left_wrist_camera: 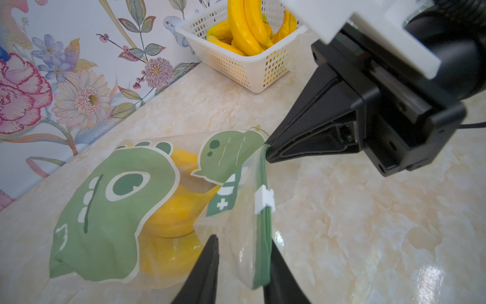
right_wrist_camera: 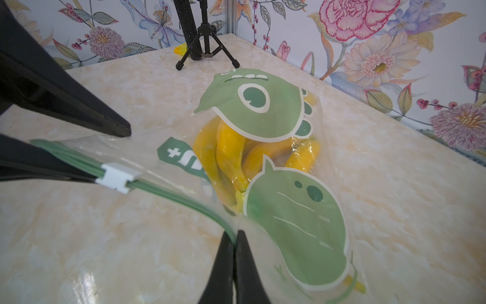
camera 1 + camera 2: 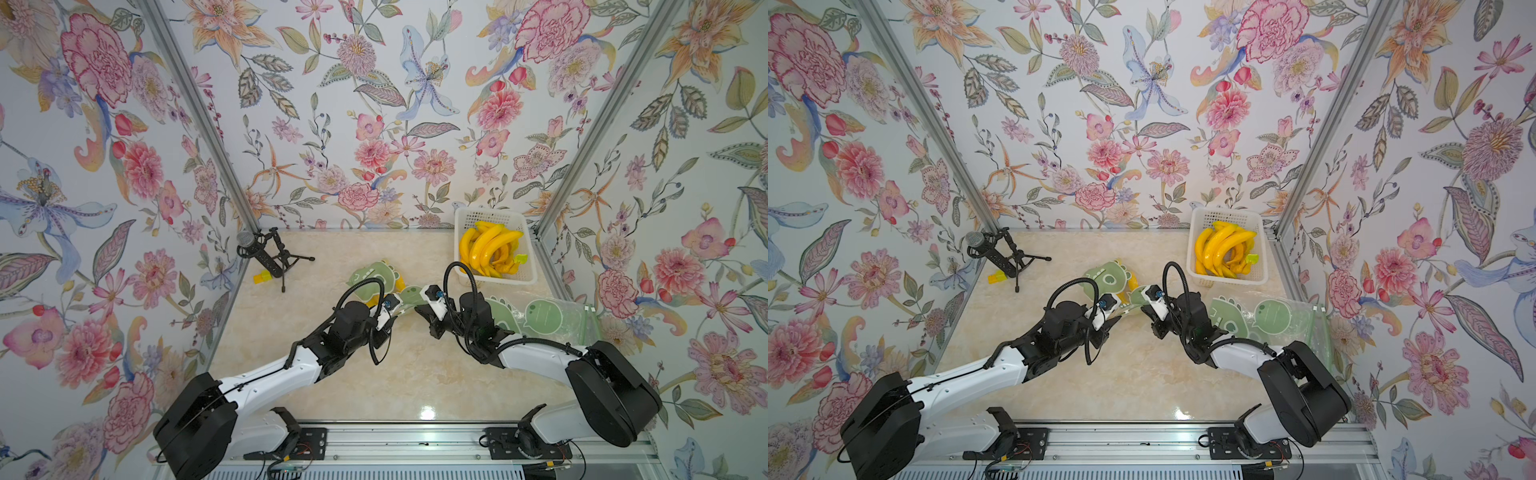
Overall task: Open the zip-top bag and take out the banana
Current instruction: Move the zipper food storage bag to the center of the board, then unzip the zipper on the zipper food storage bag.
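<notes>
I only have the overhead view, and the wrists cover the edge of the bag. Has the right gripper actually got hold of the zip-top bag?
Observer: Yes. The right wrist view shows the right gripper shut on the green zip strip of the zip-top bag.
Operator: And the left one?
Observer: The left gripper straddles the same strip with its jaws apart, not pinching yet.
Operator: Where's the slider?
Observer: The white slider sits on the strip between the two grippers, closer to the left one.
</notes>
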Controlling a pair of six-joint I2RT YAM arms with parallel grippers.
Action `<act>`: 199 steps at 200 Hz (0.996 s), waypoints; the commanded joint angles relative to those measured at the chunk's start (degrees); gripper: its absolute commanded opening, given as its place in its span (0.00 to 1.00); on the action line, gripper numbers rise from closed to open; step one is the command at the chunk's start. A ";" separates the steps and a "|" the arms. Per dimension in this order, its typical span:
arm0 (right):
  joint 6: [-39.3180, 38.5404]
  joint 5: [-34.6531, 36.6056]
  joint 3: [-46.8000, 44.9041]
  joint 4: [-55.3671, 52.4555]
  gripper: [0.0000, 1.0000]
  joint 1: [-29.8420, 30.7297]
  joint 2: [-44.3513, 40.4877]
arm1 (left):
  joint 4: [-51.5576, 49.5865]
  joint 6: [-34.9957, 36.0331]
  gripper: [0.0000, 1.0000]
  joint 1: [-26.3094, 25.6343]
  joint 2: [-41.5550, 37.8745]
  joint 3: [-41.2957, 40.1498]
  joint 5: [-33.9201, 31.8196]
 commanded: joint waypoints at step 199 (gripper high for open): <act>-5.09 -13.69 4.68 -2.19 0.38 1.82 -2.25 | -0.51 1.05 0.05 -0.78 3.02 3.08 6.68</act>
